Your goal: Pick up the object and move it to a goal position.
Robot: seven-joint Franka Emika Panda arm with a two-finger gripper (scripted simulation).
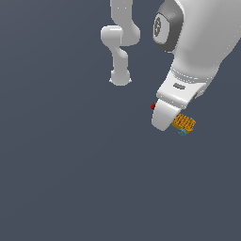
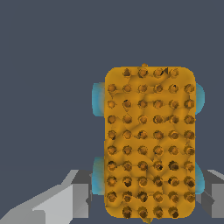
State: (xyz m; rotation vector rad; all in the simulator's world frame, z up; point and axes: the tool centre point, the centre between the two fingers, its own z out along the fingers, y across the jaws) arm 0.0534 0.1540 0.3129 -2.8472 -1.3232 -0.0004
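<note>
In the wrist view the orange block (image 2: pixel 148 142) fills the middle of the picture. Its studded top faces the camera, and teal-blue nubs (image 2: pixel 98 98) stick out along both long sides. The grey fingers (image 2: pixel 72 199) of the claw (image 2: pixel 144 197) stand on either side of its near end, close against the teal nubs. The claw looks clenched on the block, but the contact itself is hidden behind the block's edge, so that is a judgement.

In the exterior view the block (image 1: pixel 184 123) sits just under the tip of the white arm (image 1: pixel 197 42), poking out toward the exterior view's right with one teal bit at its lower corner. The claw itself is hidden by the arm's casing there. Whether the block rests on the dark grey tabletop (image 1: pixel 70 179) or hangs above it I cannot tell, as no shadow shows.

The goal, a small dark red dot (image 1: pixel 153 106), peeks out at the arm's edge on the exterior view's left, near the block but apart from it. No yellowish line shows on it here.

The grasp seems made, then, and what remains is a short carry to bring the block onto the red dot.

Farther back, the arm's white links (image 1: pixel 120 42) rise out of the picture.

No brand, label or writing can be read anywhere.
</note>
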